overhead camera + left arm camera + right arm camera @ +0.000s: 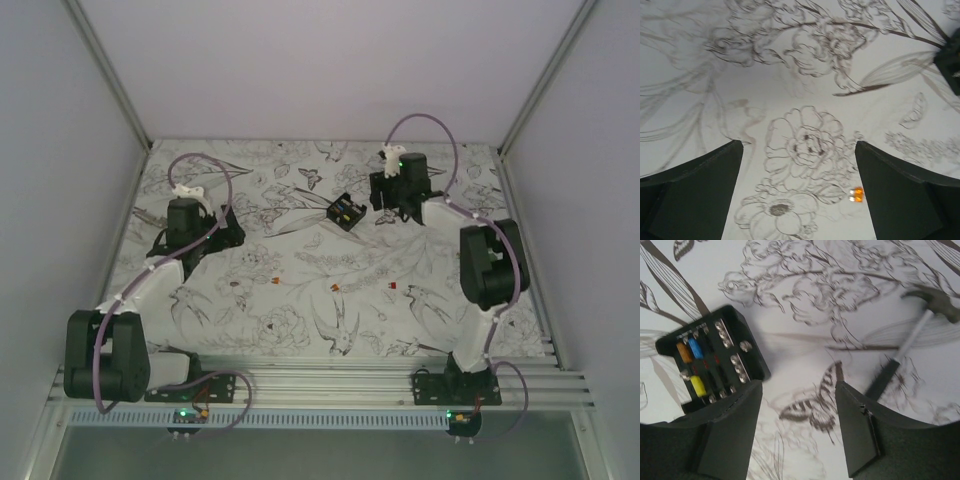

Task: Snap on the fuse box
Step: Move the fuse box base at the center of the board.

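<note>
The fuse box (pixel 346 212) is a small black box lying face up on the printed table, left of my right gripper (pixel 400 195). In the right wrist view the fuse box (pixel 710 360) shows orange, blue and yellow fuses and rows of silver terminals. Its near corner sits just beyond my right gripper's left fingertip (pixel 735 415). My right gripper (pixel 797 390) is open, with only the butterfly print between the jaws. My left gripper (pixel 190 235) rests low over the table at the left. In its wrist view the left gripper (pixel 799 150) is wide open and holds nothing.
A small hammer (pixel 920 325) with a dark grip lies right of the right gripper. A loose orange fuse (pixel 856 195) lies by the left gripper's right finger. More small fuses (pixel 337 288) are scattered mid-table. White walls enclose the table on three sides.
</note>
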Controlling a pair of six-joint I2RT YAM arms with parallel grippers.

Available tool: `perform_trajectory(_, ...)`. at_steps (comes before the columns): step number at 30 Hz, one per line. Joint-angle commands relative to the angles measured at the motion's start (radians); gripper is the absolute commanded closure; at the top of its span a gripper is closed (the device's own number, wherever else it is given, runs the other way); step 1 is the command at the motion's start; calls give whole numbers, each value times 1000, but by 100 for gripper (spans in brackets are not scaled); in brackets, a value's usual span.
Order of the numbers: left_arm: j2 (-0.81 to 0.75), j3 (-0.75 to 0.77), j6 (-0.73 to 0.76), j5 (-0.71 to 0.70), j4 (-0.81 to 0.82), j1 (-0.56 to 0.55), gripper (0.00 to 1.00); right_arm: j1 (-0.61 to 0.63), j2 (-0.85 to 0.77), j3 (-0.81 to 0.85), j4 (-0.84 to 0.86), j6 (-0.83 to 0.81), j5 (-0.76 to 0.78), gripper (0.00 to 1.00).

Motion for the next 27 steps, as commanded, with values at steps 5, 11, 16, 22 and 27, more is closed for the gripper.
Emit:
perform_trajectory(5, 73, 62, -94, 193, -98, -41, 0, 63, 220, 278, -186, 3, -34, 49)
perform_trajectory(11, 142, 116, -73, 230, -139, -77, 0, 70, 279, 336, -208, 9, -25, 64)
perform_trajectory(16, 155, 134, -64, 225, -160, -107, 0, 81, 278, 330, -233, 7, -10, 78)
perform_trajectory(22, 148, 153, -78, 227, -195, -153, 0, 116, 190, 217, -239, 17, 57, 87)
perform_trajectory(27, 113, 151, -113, 171, -257, -193, 0, 177, 97, 99, -257, 91, 167, 92)
